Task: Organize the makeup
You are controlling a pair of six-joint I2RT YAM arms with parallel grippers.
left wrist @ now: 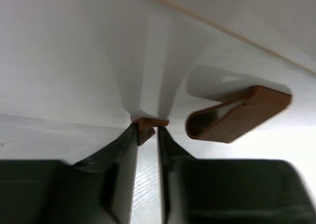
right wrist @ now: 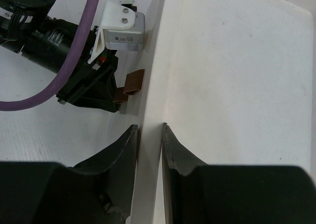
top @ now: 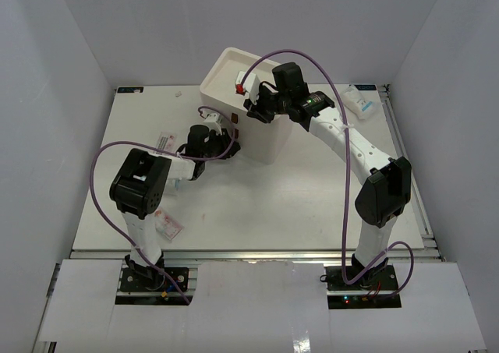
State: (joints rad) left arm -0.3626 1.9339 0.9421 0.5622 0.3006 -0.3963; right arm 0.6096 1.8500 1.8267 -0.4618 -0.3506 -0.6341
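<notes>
While left gripper (left wrist: 147,129) pinches one handle (left wrist: 149,121), right gripper (right wrist: 149,127) clamps box (right wrist: 222,85) | sachets (top: 166,141) (top: 168,225): apparently four

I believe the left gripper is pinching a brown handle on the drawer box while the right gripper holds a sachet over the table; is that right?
Only the last part is wrong: the right wrist view shows the right gripper clamped over the top rim of the drawer box instead. The left gripper does pinch a brown handle.

White table (top: 312,209) boxed by plain pale walls (top: 54,96); metal rail (top: 257,254) along near edge; even light.
</notes>
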